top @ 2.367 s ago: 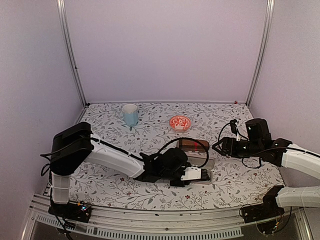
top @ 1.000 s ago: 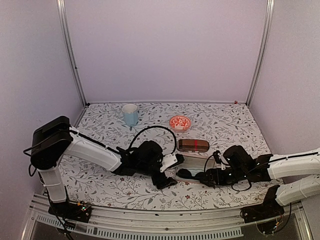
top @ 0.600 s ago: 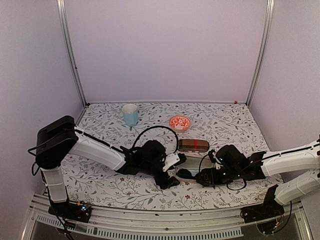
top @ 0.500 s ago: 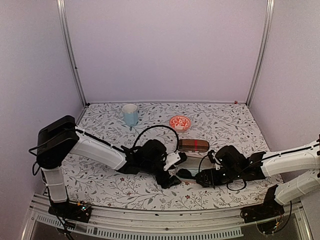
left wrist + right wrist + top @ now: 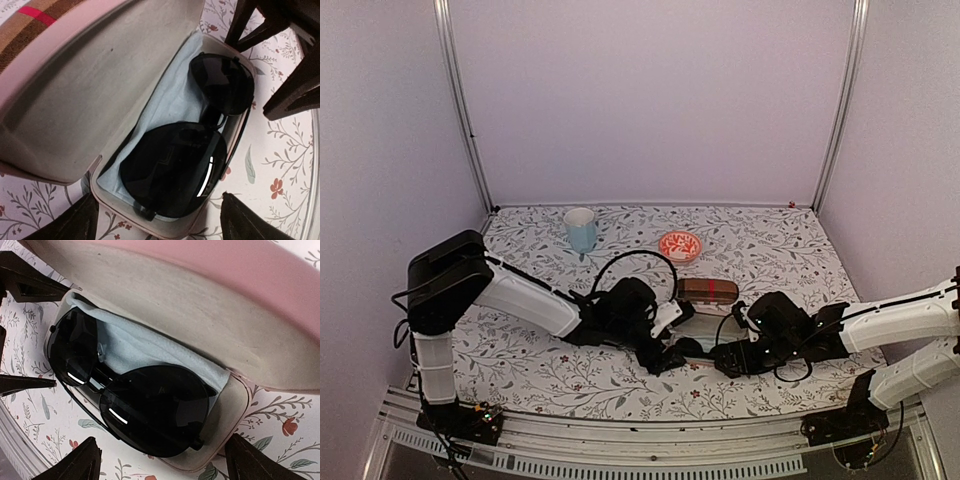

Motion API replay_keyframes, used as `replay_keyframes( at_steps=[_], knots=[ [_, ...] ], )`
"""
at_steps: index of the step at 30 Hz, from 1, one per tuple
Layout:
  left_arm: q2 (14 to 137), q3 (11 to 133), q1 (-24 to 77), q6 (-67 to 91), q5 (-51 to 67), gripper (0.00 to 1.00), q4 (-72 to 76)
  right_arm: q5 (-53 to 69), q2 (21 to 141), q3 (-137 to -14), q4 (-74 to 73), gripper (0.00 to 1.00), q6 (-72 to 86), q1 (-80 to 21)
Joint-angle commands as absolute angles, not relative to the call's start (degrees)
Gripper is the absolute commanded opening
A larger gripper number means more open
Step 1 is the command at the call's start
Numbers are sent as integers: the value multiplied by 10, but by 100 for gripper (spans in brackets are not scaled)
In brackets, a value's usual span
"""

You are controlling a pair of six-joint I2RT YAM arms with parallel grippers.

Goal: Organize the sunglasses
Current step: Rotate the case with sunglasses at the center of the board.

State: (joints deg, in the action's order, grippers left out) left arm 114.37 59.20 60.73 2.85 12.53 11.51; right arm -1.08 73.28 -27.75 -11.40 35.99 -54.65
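The black sunglasses [image 5: 200, 150] [image 5: 135, 400] lie folded on a pale blue cloth inside an open pink case [image 5: 235, 405] [image 5: 712, 327], whose lid [image 5: 200, 305] stands up behind them. My left gripper [image 5: 160, 225] [image 5: 665, 352] is open, and its fingers [image 5: 80, 220] straddle the case's left end. My right gripper [image 5: 165, 465] [image 5: 728, 358] is open at the other end, one of its fingers [image 5: 255, 462] at each side of the case. In the top view the sunglasses [image 5: 691, 346] show as a dark patch between the two grippers.
A brown case with a red band [image 5: 707, 291] [image 5: 30, 20] lies just behind the pink case. Farther back are a red patterned bowl [image 5: 680, 245] and a light blue cup [image 5: 580, 229]. The table's front edge runs close below both grippers.
The right arm came down from the right side to the case's right end. The left gripper drew back, then edged right to the case's left end. The right jaws widened slightly.
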Motion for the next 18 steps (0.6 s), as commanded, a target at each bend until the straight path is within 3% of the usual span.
replay_keyframes(
  at_steps=[1, 18],
  knots=[
    [1153, 599, 598, 41, 151, 84, 118, -30, 735, -291, -120, 87, 355, -551],
    [1161, 604, 585, 71, 209, 79, 130, -49, 732, -293, -125, 72, 386, -550]
  ],
)
